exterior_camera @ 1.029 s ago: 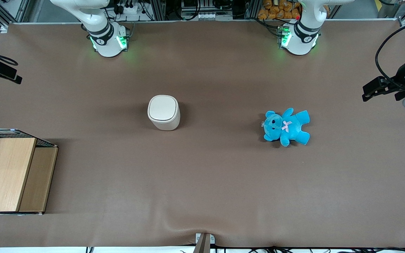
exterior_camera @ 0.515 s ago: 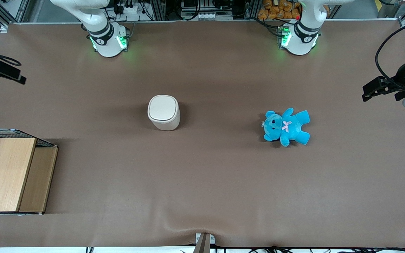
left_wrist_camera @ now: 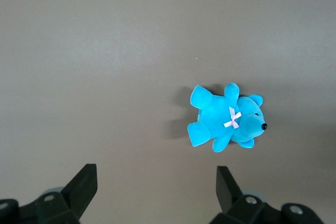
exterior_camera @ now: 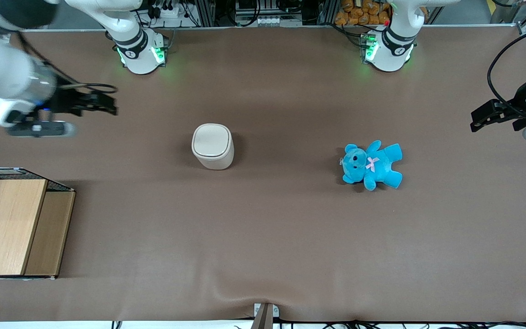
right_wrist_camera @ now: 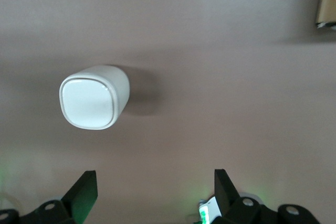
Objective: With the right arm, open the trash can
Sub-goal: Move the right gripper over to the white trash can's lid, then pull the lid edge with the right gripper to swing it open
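Reaching in from the working arm's end of the desk (exterior_camera: 290, 237), gripper (exterior_camera: 107, 104) spread wide and carrying nothing, hovering well apart from the trash can (exterior_camera: 213, 146). Standing upright mid-desk, lid (right_wrist_camera: 88, 103) lying flat and shut. Likely needing a fingertip under the lid's edge, lifting away from the hinge. Covering the desk: plain brown matting, rippling slightly at the near edge; cluttering the background: cables and aluminium framing.

The right arm (exterior_camera: 2, 73) is blurred and cut off by the front view's edge, but its white forearm, wrist and black gripper (exterior_camera: 107, 104) show, well apart from the trash can (exterior_camera: 213, 146). In the right wrist view the gripper's fingers (right_wrist_camera: 84, 192) run off the edge. The wooden box with wire mesh (exterior_camera: 16, 224) is also clipped at the front view's edge.
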